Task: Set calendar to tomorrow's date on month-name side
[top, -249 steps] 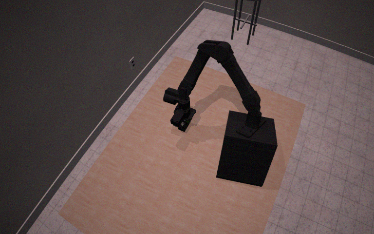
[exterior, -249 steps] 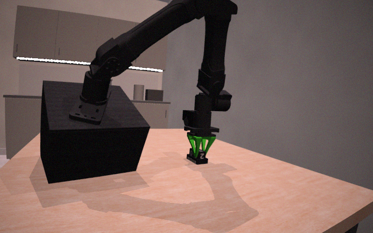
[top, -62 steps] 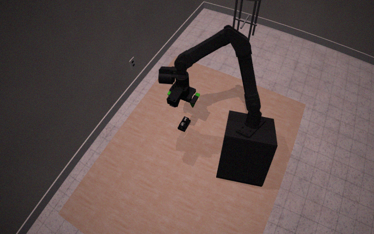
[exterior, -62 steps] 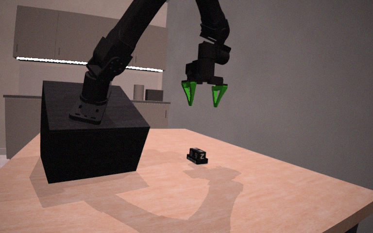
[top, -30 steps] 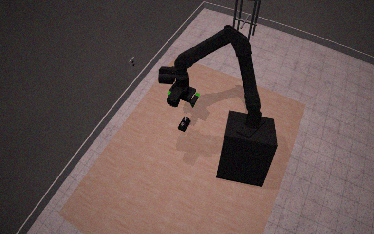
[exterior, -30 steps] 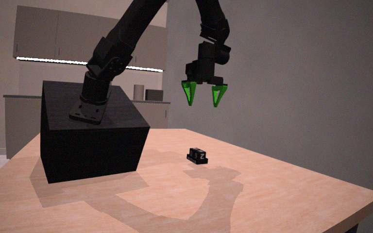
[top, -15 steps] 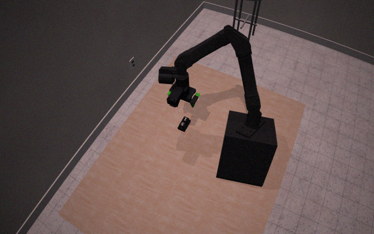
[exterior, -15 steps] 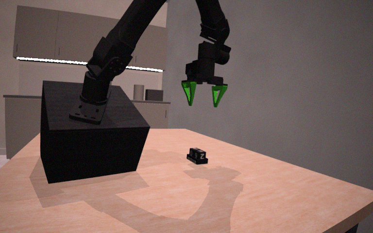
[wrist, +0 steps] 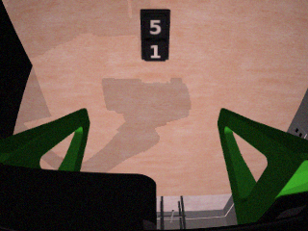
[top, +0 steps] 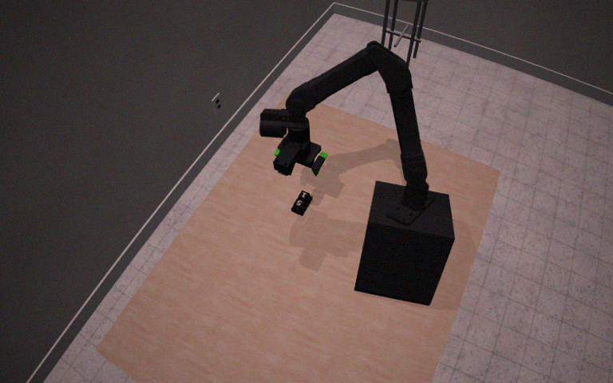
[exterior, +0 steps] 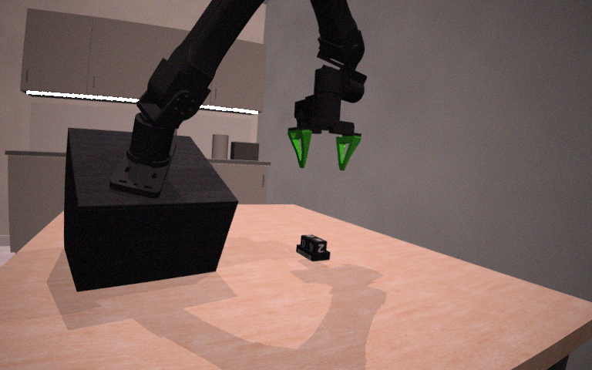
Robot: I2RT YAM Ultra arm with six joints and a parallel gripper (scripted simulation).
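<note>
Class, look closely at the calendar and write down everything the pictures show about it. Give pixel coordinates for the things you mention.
The calendar (top: pixel 302 203) (exterior: pixel 313 248) (wrist: pixel 155 39) is a small black block: two cubes side by side in a low, black tray, with a seam between them. White digits mark the cubes, 5 and 1 on top, 2 on one end. One long side shows 0 beside a 6 or 9; the tray's strip below is illegible. Its material is unclear. It sits flat on the wood-look table (top: pixel 203 270) (exterior: pixel 436 283) (wrist: pixel 231 58), untouched by the gripper (top: pixel 298 173) (exterior: pixel 321 169) (wrist: pixel 153 115).

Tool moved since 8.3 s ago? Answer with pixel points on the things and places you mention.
Yes: the tool (top: pixel 298 164) (exterior: pixel 321 168) (wrist: pixel 153 115) has risen, from down at the calendar's cubes (top: pixel 301 199) (exterior: pixel 313 243) (wrist: pixel 155 39) to well above them in the exterior view.
</note>
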